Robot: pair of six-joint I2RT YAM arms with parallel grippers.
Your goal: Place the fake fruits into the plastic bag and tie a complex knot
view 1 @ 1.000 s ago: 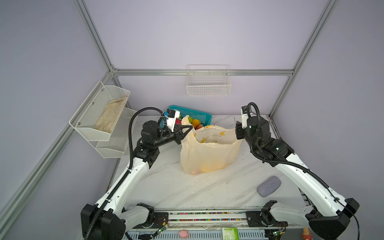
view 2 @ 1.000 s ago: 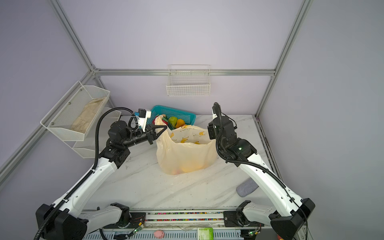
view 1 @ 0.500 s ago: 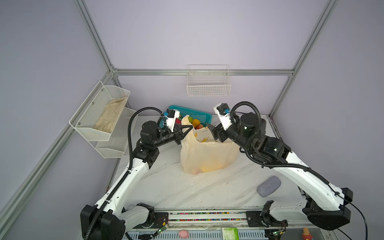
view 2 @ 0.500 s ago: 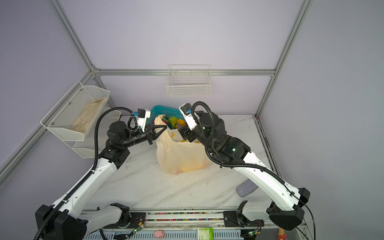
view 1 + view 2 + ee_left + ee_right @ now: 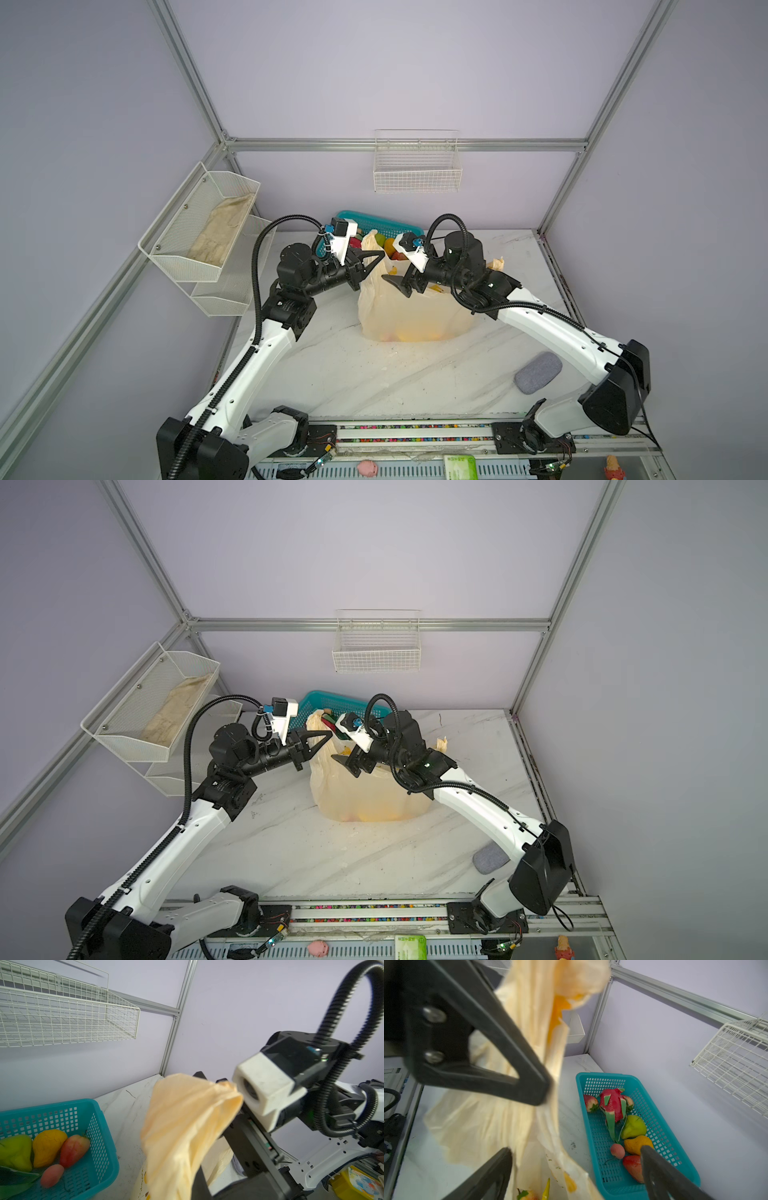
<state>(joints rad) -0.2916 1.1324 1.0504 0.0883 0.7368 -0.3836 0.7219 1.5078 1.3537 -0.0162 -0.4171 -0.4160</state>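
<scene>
Room: lilac walls are framed by metal bars; a wire basket [image 5: 417, 174] is hung on the far wall and a mesh shelf [image 5: 183, 249] holding a cloth [image 5: 220, 232] on the left.
Surface: a white marbled table [image 5: 374, 382] is scuffed; a grey pad [image 5: 538, 372] is laid near right.
Writing: dark print on the bag [image 5: 187, 1126] is too blurred to be read.
Bag: it is stood mid-table, just in front of a teal basket [image 5: 675, 1159].
Left gripper [image 5: 379, 256]: pressed together on the bag's raised left handle.
Right gripper [image 5: 576, 1150]: spread wide at the bag's open top; nothing is clamped.
Fruits [image 5: 634, 1127]: most are left in the teal basket; the dragon fruit [image 5: 612, 1105] is shown best by the right wrist view.
</scene>
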